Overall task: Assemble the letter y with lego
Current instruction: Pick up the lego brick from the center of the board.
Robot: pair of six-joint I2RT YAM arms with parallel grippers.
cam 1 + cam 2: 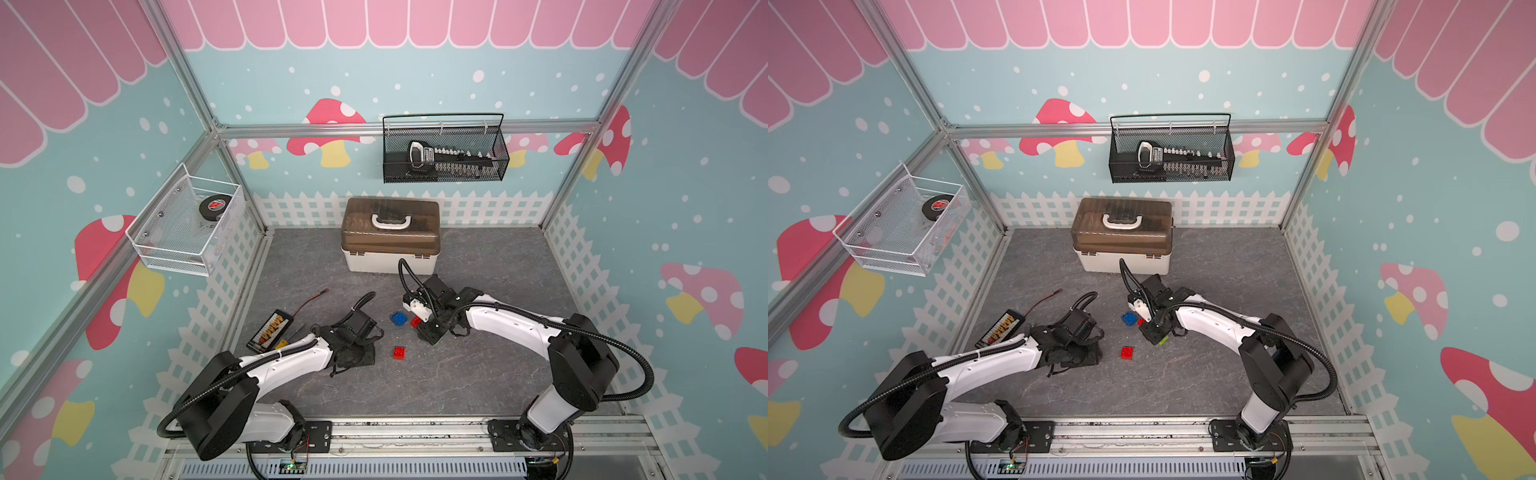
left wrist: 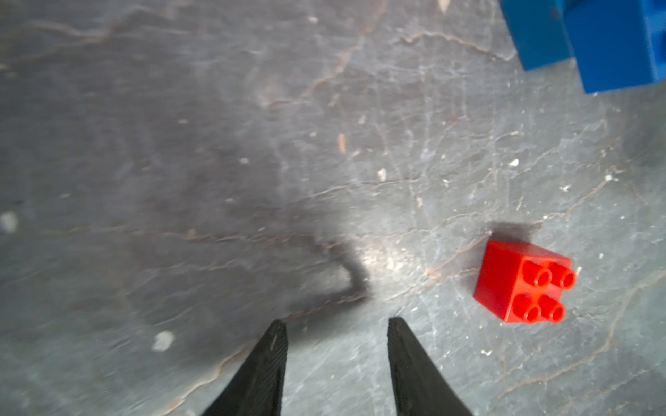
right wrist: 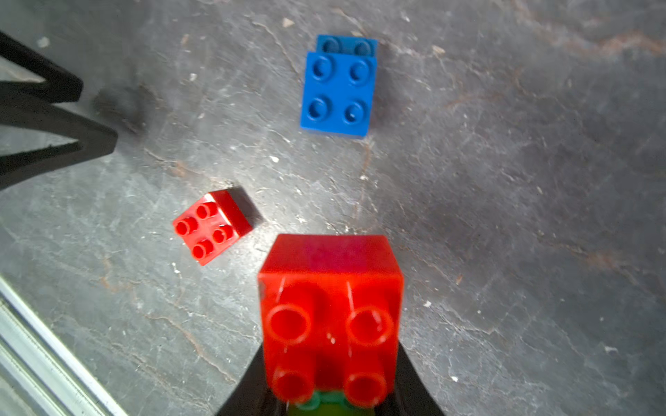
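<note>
The right pincer [image 3: 329, 378] pinched a red lego brick [image 3: 329, 288] over the tabletop [image 3: 504, 180], near the blue bricks [image 3: 337, 93]; the left pincer [image 2: 337, 324] stood spread, empty. The held brick likely needed squaring over its mate before pressing.

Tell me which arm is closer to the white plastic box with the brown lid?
Right. The right arm, gripping a red studded plastic brick, hangs just before the box; the left arm sits farther, leftward.

Red brick [image 3: 329, 306], blue bricks [image 3: 337, 93], grey veined tabletop [image 3: 504, 180]
</note>
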